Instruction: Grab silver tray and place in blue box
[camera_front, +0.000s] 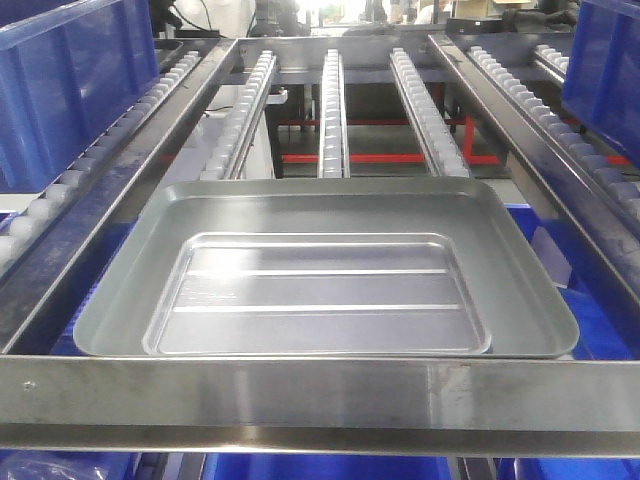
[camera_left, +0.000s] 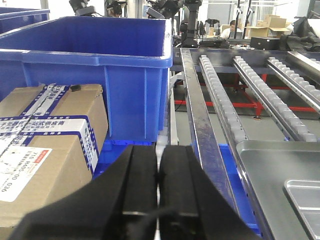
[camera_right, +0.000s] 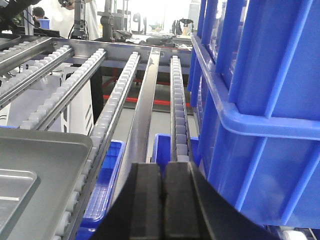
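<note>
At far left the blue box (camera_left: 100, 65), then the left hand (camera_left: 158, 162) pinched together on nothing, the silver tray (camera_front: 320, 270) lying flat on the roller rails (camera_front: 333, 110) in the middle, the right hand (camera_right: 164, 175) likewise closed and empty, so seemingly barely begun, with grasp and placement both left.

Above silver tray (camera_front: 330, 215): free. Steel crossbar (camera_front: 320, 392) blocks front edge. Blue box (camera_front: 60, 90) crowds L side, blue crate (camera_front: 605, 70) R.
</note>
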